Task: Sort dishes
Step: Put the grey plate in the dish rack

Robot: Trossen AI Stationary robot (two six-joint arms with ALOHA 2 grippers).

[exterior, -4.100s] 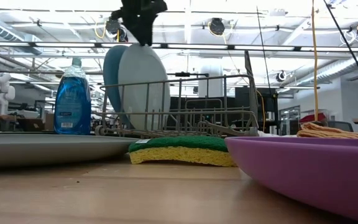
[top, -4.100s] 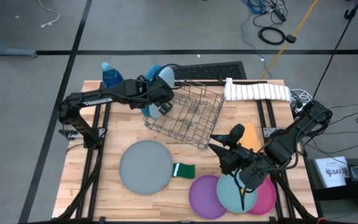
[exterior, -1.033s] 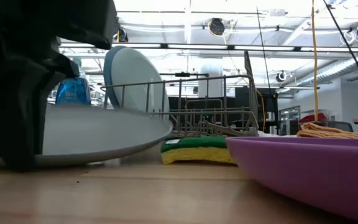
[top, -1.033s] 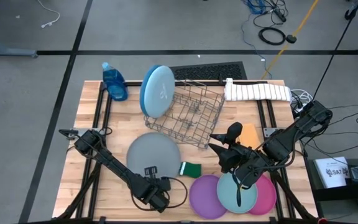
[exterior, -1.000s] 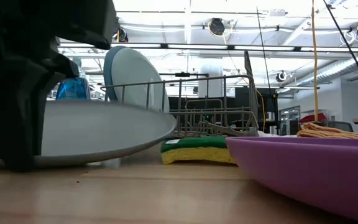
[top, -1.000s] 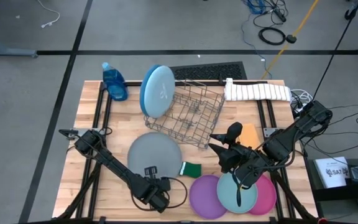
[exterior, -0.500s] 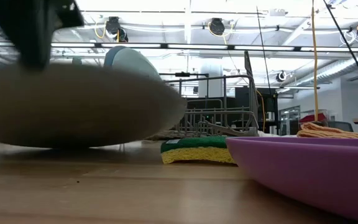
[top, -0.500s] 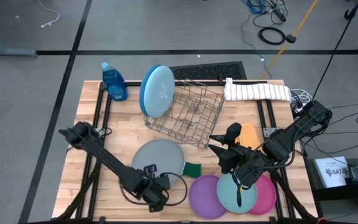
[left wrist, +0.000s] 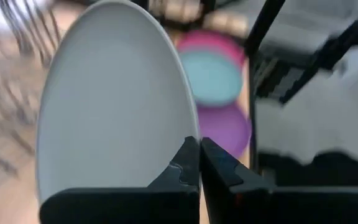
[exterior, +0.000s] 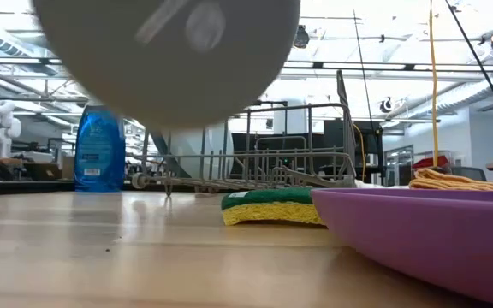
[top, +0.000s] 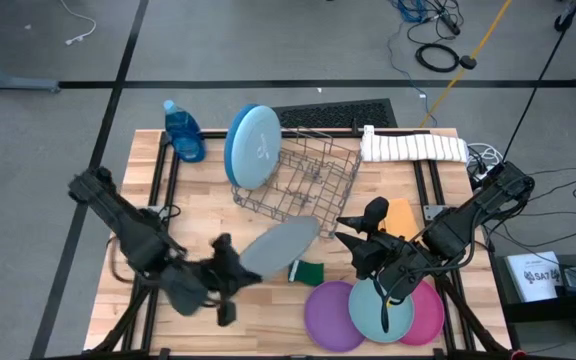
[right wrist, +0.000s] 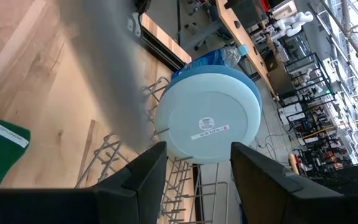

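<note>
A large grey plate (top: pixel 280 244) hangs tilted above the table's middle, with my left gripper (top: pixel 230 272) shut on its near-left rim. In the low view its underside (exterior: pixel 169 60) fills the top. A pale-blue plate (top: pixel 253 145) stands on edge at the left end of the wire rack (top: pixel 308 180), with a deep-blue plate (right wrist: pixel 188 65) behind it. Purple (top: pixel 330 316), teal (top: pixel 378 310) and pink (top: pixel 430 316) plates lie overlapping at the near right. My right gripper (top: pixel 344 230) hovers open above the table, between the rack and these plates. My left gripper pinches the grey plate's rim (left wrist: pixel 193 134) between its two fingers, one on each face. The fingers come at it from the table's near left, slanting. The plate is lifted clear of the table, tipped up on edge, and reaches from the fingers toward the rack.
A green sponge (top: pixel 306 271) lies just near the hanging plate. A blue soap bottle (top: pixel 183 130) stands at the far left corner. A white towel (top: pixel 413 147) lies at the far right, and an orange cloth (top: pixel 400 215) behind my right arm.
My left gripper has risen from the table's near edge with the grey plate and tipped upward. The plate, which had only its near rim raised, has come clear of the table and turned from flat to steeply tilted. My right arm has kept still.
</note>
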